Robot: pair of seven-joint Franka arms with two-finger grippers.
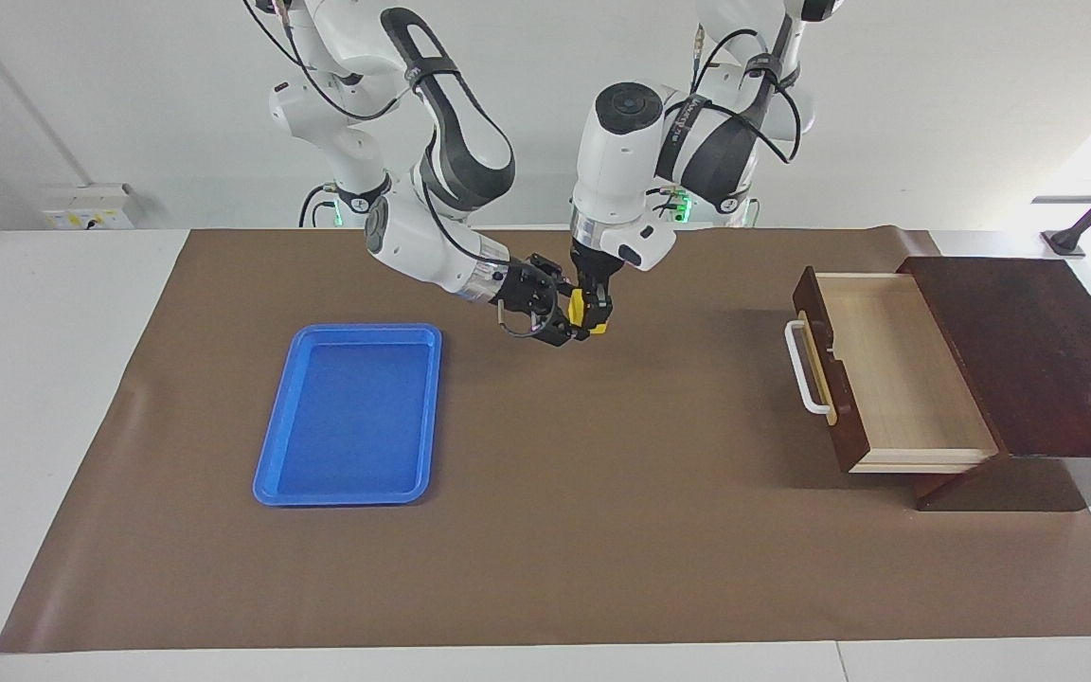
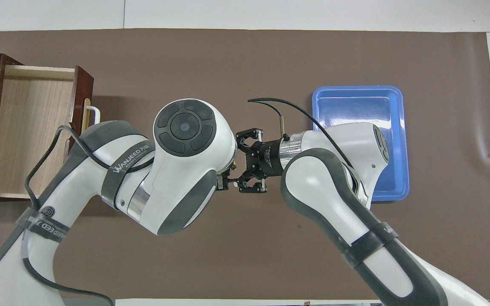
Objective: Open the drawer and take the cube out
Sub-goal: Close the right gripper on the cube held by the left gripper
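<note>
Brown mat [image 1: 545, 530] — white wall [image 1: 934, 104]

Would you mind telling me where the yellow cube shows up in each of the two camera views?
Facing view: the cube sits at top centre, in the air between the left gripper and right gripper.
Overhead view: hidden under the left arm's wrist; only a yellow sliver shows.
Shared landmark: the blue tray, toward the right arm's end.
</note>
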